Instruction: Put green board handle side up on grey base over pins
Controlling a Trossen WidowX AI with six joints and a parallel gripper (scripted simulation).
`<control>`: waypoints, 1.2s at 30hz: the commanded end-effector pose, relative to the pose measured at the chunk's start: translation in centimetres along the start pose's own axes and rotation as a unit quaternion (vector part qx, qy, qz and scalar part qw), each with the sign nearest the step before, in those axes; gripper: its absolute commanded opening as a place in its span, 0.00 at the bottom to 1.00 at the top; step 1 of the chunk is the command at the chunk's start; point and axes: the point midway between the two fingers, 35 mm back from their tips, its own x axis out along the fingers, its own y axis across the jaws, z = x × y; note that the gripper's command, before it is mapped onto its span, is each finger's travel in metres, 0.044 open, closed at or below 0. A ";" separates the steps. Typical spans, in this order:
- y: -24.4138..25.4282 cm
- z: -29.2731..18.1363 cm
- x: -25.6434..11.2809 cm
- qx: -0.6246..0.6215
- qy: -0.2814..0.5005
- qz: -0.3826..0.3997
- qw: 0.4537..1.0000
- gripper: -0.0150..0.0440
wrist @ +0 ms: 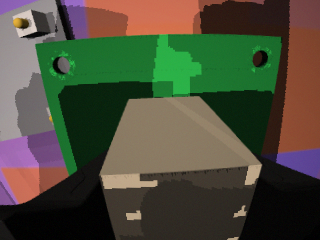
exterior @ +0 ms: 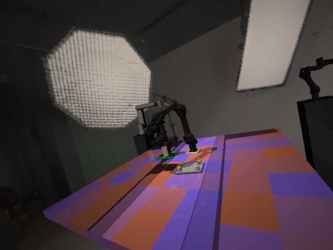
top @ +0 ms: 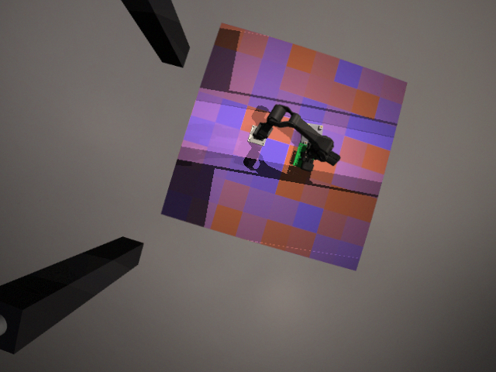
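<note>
Patchwork squares of orange, violet and blue cover the table (top: 248, 200) (exterior: 242, 183), with dark bands of shadow across it. Above its far half, left of the grey base in the exterior view, is the green board (top: 298, 155) (exterior: 173, 154) (wrist: 110, 55) — off the surface, its shadow on the squares apart from it, and looking roughly level. Its tan handle (exterior: 165, 151) (wrist: 165, 132) points up, clamped between the fingers of the gripper (top: 305, 153) (exterior: 166, 146) (wrist: 167, 144). Two corner holes show in the wrist view; the lower middle of the board is hidden there.

Just beside it, nearer and to the right in the exterior view, the grey base (top: 316, 128) (exterior: 188, 170) (wrist: 17, 95) sits on the table, all four posts bare of the board and gold-tipped. Farther back, the black arm (top: 304, 128) (exterior: 183, 121) rises from a white plate (top: 252, 139) (exterior: 198, 151).

Beyond the table, a big octagonal light (exterior: 99, 80) glows on the left and a rectangular one (exterior: 271, 45) at upper right — above another black arm (exterior: 309, 77) on a dark stand (exterior: 320, 121).
</note>
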 end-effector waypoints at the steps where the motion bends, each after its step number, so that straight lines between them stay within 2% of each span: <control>1: 0.8 0.4 -0.2 -0.003 -0.002 0.000 1.000 0.25; 36: 9.2 2.5 -0.3 -0.047 -0.003 0.004 0.999 0.25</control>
